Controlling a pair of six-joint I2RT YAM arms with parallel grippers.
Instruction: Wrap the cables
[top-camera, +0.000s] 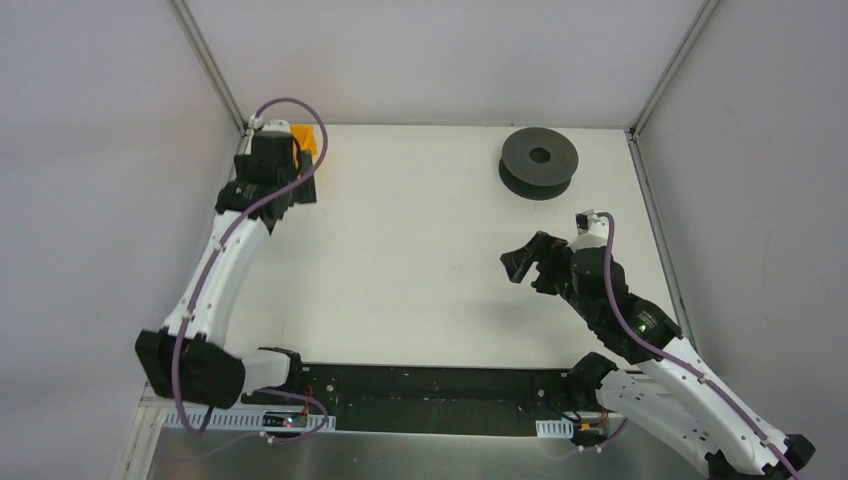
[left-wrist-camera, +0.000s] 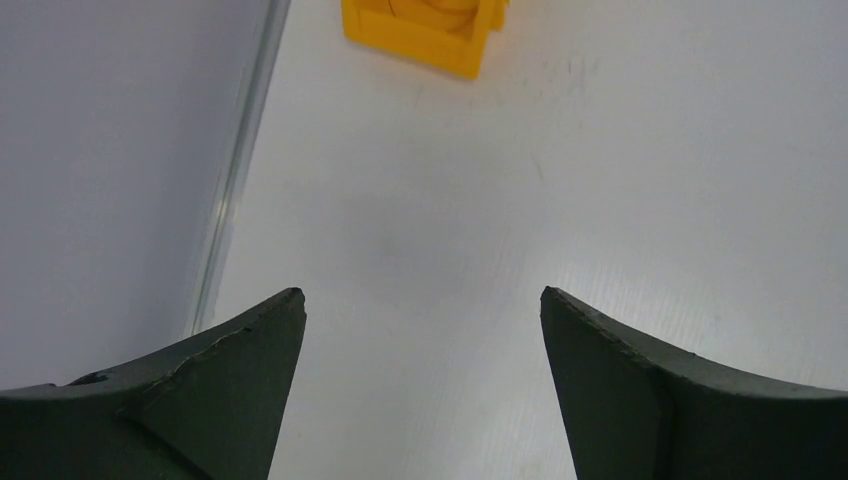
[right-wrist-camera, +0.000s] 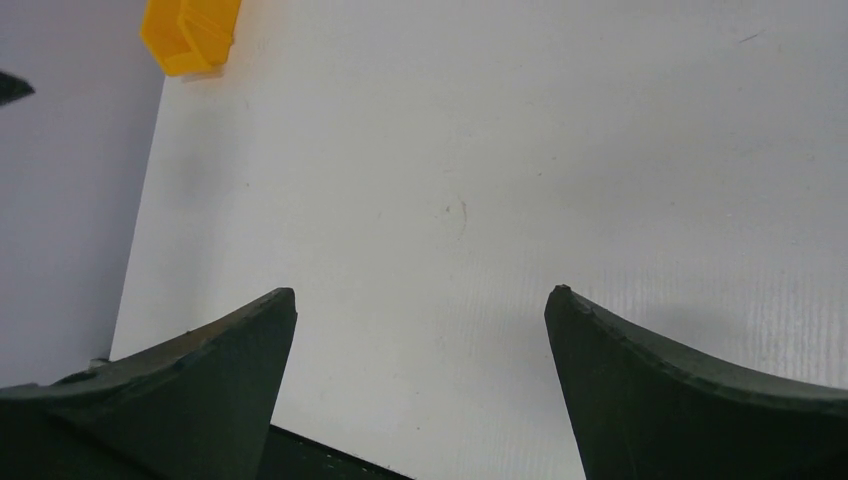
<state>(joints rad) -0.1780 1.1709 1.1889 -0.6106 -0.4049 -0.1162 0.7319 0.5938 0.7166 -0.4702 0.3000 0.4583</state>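
Observation:
The thin reddish cable does not show on the table in any view. A dark grey spool (top-camera: 539, 160) lies flat at the back right of the white table (top-camera: 420, 250). My left gripper (top-camera: 287, 178) is at the back left, just short of a yellow box (top-camera: 306, 139). In the left wrist view it (left-wrist-camera: 423, 295) is open and empty over bare table. My right gripper (top-camera: 528, 272) hovers right of centre, in front of the spool, pointing left. In the right wrist view it (right-wrist-camera: 420, 292) is open and empty.
The yellow box shows at the top of the left wrist view (left-wrist-camera: 420, 35) and far off in the right wrist view (right-wrist-camera: 190, 35). Grey enclosure walls (top-camera: 100, 150) close the left, back and right. A black rail (top-camera: 430, 385) runs along the near edge.

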